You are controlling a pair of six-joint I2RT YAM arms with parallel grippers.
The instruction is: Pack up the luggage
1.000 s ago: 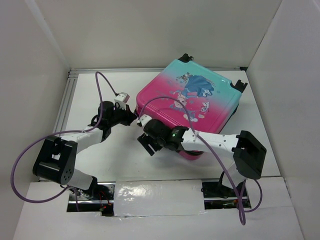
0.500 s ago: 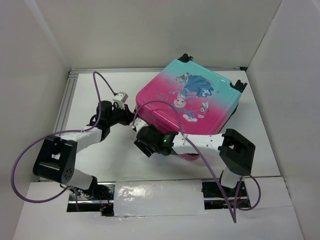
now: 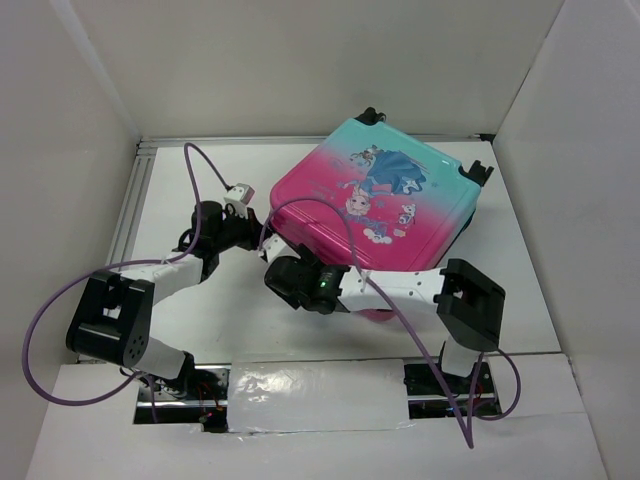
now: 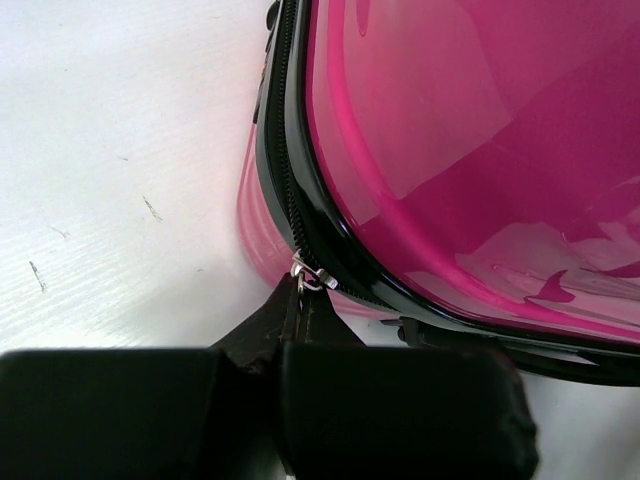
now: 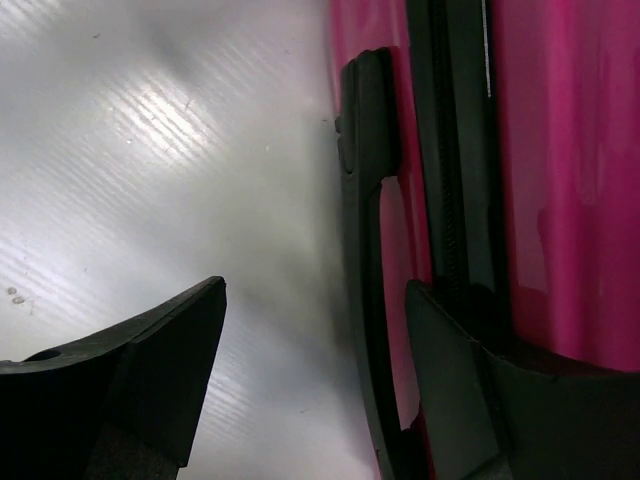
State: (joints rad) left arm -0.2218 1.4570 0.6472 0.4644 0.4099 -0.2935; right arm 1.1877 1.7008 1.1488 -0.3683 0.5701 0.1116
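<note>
The luggage (image 3: 385, 200) lies flat and closed on the white table, pink-to-teal shell with the princess print facing up. My left gripper (image 3: 262, 233) is at its left corner, shut on the metal zipper pull (image 4: 308, 278); in the left wrist view the fingertips (image 4: 298, 312) pinch it against the black zipper track of the pink shell (image 4: 450, 150). My right gripper (image 3: 280, 282) is open at the near-left side of the luggage (image 5: 565, 180). One finger (image 5: 455, 350) rests against the black side handle (image 5: 362, 190); the other finger (image 5: 165, 350) is over bare table.
White walls enclose the table on the left, back and right. The luggage's black wheels (image 3: 483, 170) point to the back right. Purple cables (image 3: 60, 300) loop by the left arm. The right arm's base (image 3: 420, 377) stands close to the luggage's near edge.
My right arm has moved only a little, turning its gripper at the near-left side of the luggage. My left gripper has stayed at the left corner.
</note>
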